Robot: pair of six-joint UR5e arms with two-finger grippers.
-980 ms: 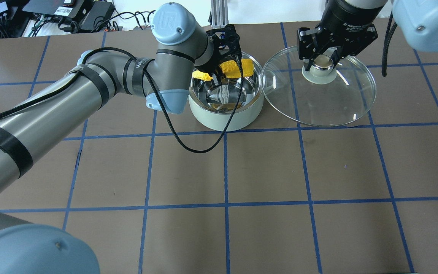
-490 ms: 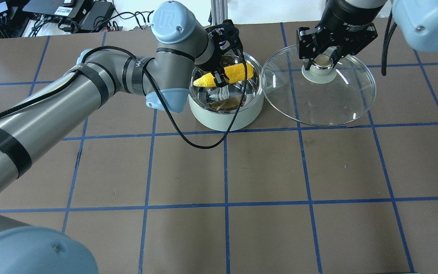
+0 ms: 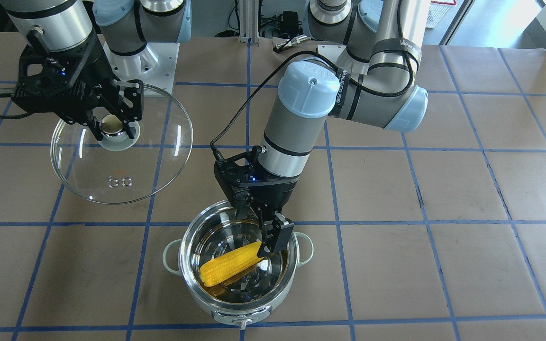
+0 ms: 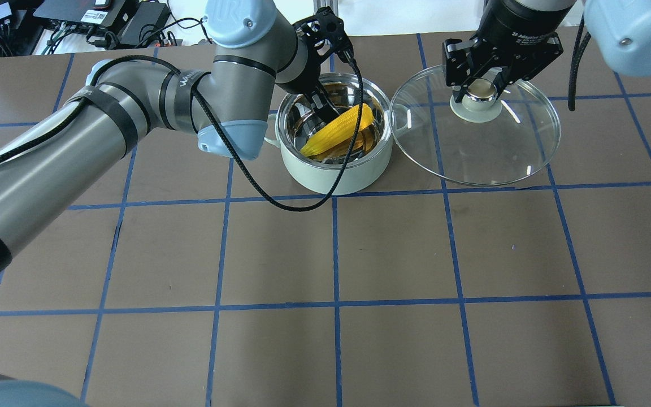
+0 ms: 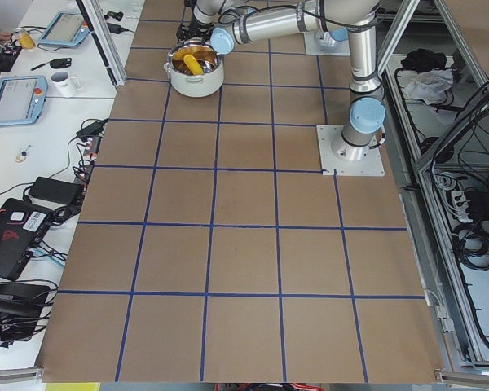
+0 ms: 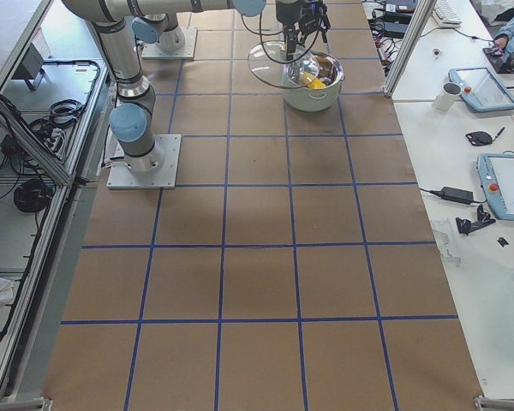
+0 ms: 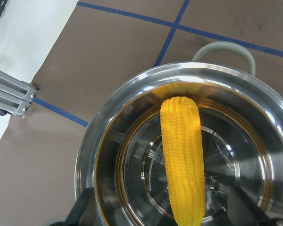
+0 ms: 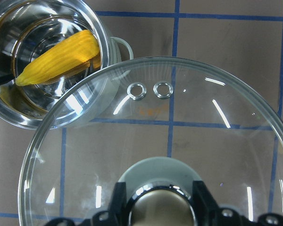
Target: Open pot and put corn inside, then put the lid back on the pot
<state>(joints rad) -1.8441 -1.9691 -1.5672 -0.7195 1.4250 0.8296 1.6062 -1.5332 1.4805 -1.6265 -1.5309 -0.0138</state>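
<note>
The pot (image 4: pixel 331 176) stands uncovered at the far middle of the table. The yellow corn (image 4: pixel 339 129) lies slanted inside it, tip toward the robot, and also shows in the front view (image 3: pixel 230 267) and the left wrist view (image 7: pixel 183 155). My left gripper (image 4: pixel 325 106) is open just above the corn's tip, its fingers apart on either side of the cob. My right gripper (image 4: pixel 479 90) is shut on the knob of the glass lid (image 4: pixel 500 152). It holds the lid level to the right of the pot, with the lid's edge by the pot's right handle.
The brown table with blue tape grid lines (image 4: pixel 337 254) stretches toward the robot. Cables and electronics (image 4: pixel 105 22) lie beyond the far edge. An aluminium post (image 4: pixel 325 17) stands behind the pot. Side benches with tablets (image 6: pixel 497 86) flank the table ends.
The left gripper has opened and let go of the corn, which now lies in the pot. The left arm has drawn back slightly. The right gripper and lid have stayed still.
</note>
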